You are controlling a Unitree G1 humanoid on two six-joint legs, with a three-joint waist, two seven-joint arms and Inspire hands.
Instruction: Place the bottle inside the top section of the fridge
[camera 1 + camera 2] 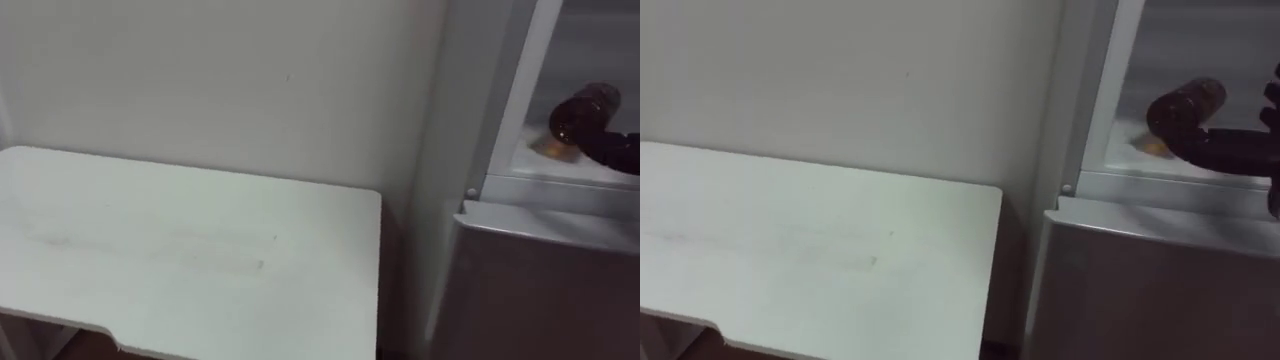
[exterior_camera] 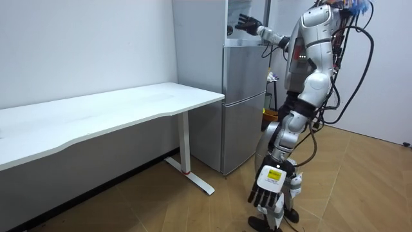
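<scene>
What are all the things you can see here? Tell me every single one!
bottle: one, brown, in the fridge's open upper part.
fridge: one, grey, against the wall at the table's end.
table: one, white, along the wall beside the fridge.
floor: one, wood-brown, under the table and fridge.
right hand: one, black, inside the upper fridge next to the bottle, fingers straight.
left hand: one, black, hanging low at the robot's side, fingers relaxed.
</scene>
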